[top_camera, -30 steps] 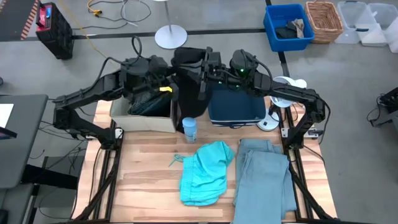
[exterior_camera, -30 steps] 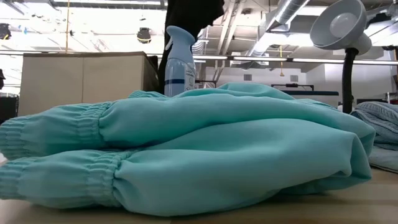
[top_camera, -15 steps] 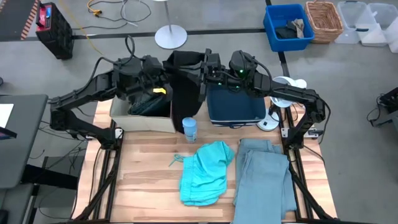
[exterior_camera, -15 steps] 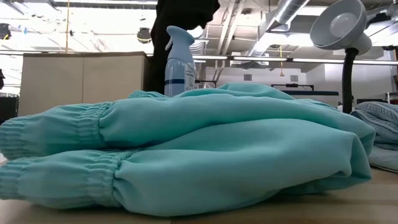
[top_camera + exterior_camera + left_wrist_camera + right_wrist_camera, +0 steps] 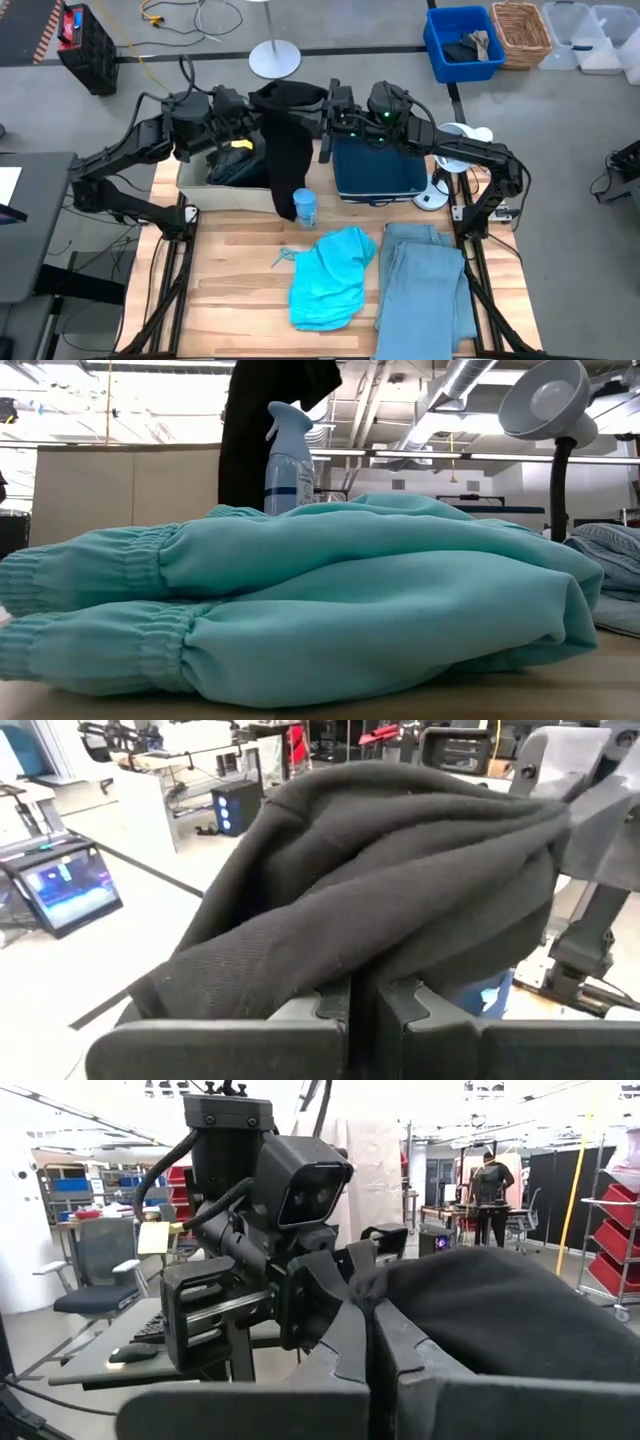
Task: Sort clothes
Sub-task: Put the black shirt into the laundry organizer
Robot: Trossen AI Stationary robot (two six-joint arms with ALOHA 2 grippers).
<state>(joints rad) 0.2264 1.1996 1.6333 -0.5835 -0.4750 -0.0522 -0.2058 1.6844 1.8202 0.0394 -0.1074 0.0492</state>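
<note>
A black garment hangs between my two grippers above the gap between the beige box and the navy bin. It also shows in the low view. My left gripper and my right gripper are both shut on its top. A very dark green garment lies in the beige box. The turquoise garment and the pale grey-blue trousers lie flat on the table's near half. My left gripper pinches a bunched fold at the garment's top left end between its two fingers, coming level from the table's left. The cloth drapes over the fingers. My right gripper pinches the top right end between its two fingers, coming level from the table's right. The garment hangs slack below both; its lower end shows just left of the spray bottle.
A spray bottle stands on the table just in front of the hanging garment. A white lamp stands at the table's right. On the floor beyond are a blue crate and a wicker basket.
My left gripper has gone toward the table's left and far edges, now shut on the black garment. The garment's top has been drawn out wider between the two grippers, and its hanging part has swung toward the left, over the beige box's side.
</note>
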